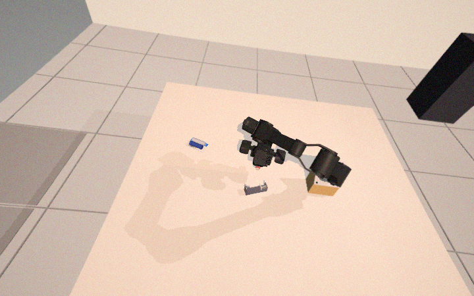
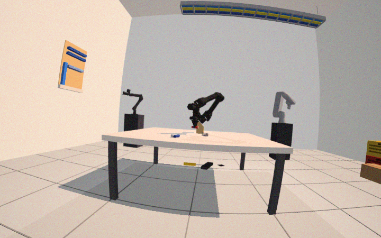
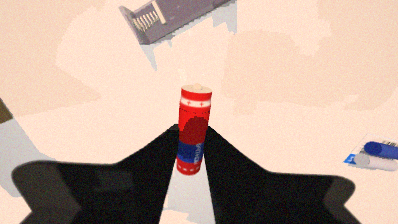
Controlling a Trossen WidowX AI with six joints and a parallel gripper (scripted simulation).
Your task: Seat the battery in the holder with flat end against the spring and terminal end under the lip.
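My gripper (image 3: 192, 129) is shut on the red battery (image 3: 194, 117) (image 2: 194, 127), which has a blue band and is held above the table. In the wrist view the battery's terminal end points up the picture, away from the fingers. In the top view only a small red and white bit of it (image 1: 257, 168) shows below the gripper. The grey holder (image 1: 255, 189) (image 3: 187, 20) (image 2: 205, 134) stands on the table, apart from the battery. The wrist view shows its spring (image 3: 146, 21) at its left end, and the holder lies at a slant to the battery; its other end is cut off there.
A blue and white pair of cylinders (image 1: 197, 143) (image 3: 380, 155) (image 2: 175, 135) lies on the table, left of the gripper in the top view. A tan block (image 1: 323, 189) (image 2: 199, 127) stands by the arm's base, right of the holder. The arm's shadow falls across the table.
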